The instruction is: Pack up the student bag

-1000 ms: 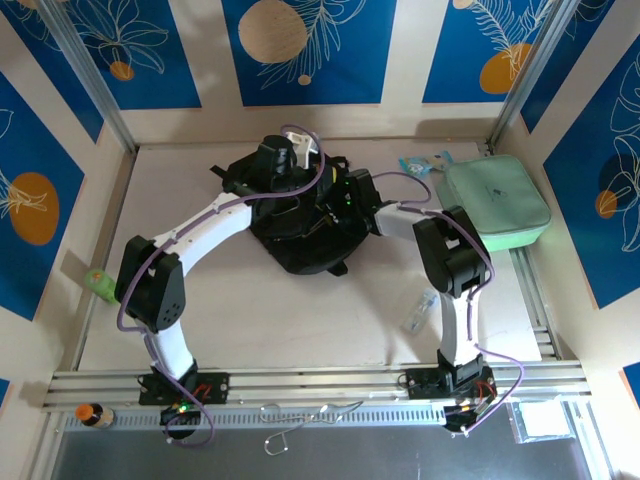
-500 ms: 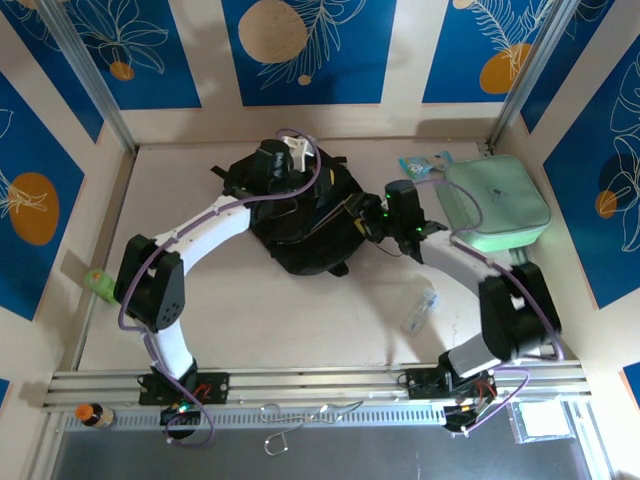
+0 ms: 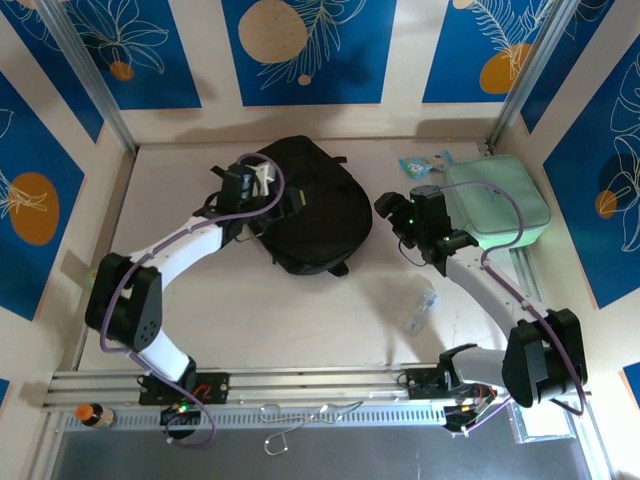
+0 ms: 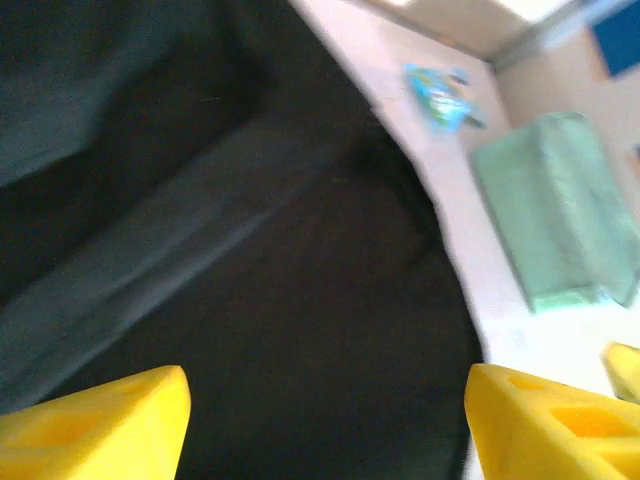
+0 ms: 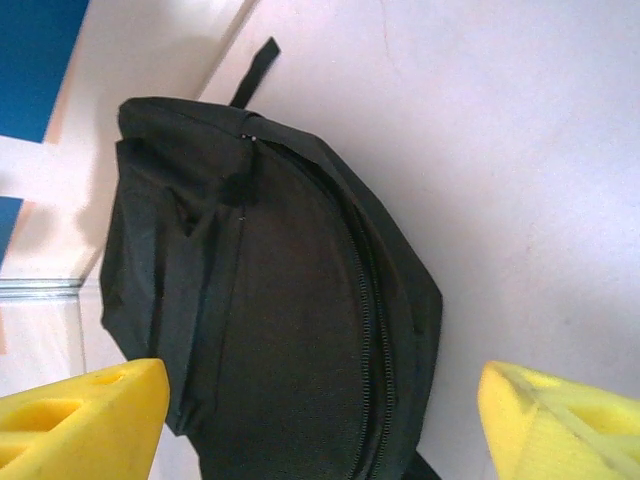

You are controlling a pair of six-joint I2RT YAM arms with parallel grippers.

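Both wide open, empty: left gripper (image 4: 325, 415), right gripper (image 5: 320, 410). Backpack (image 3: 320, 215) looks unzipped; limp fabric may slip any pinch.

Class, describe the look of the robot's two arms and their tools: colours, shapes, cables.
The left arm and right arm have white links, bulky black joints and loose purple cables looped alongside. The left tool and right tool each carry two chunky yellow wedge-shaped fingers with hollow recesses.
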